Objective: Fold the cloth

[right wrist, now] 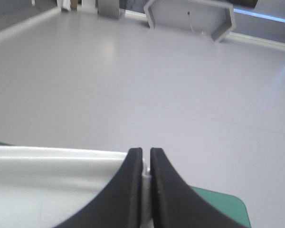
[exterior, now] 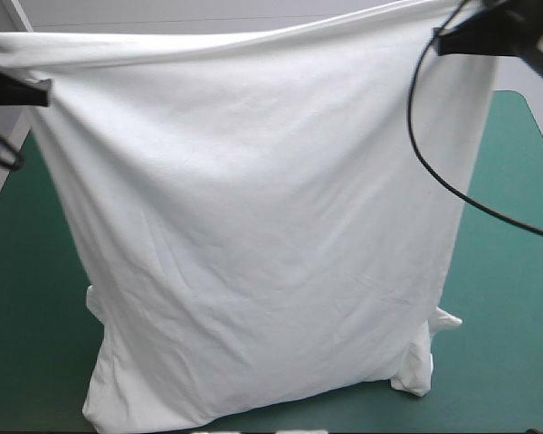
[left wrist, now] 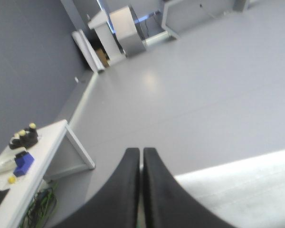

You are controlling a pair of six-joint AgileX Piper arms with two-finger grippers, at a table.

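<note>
Left jaws and right jaws each pinch, nearly closed, a top corner of the T-shirt (exterior: 253,226), which hangs spread between them, its lower end seemingly reaching the tabletop (exterior: 507,271). I'd lower both sides level, edge taut, to lay it flat.

Bright and even throughout, lit softly from overhead, with only faint grey shading in the creases of the T-shirt (exterior: 253,226). Somewhat dimmer on the teal-green cover (exterior: 516,307) to the T-shirt's left than to its right. Nearly washed out to plain white on the cloth in both wrist views.
</note>
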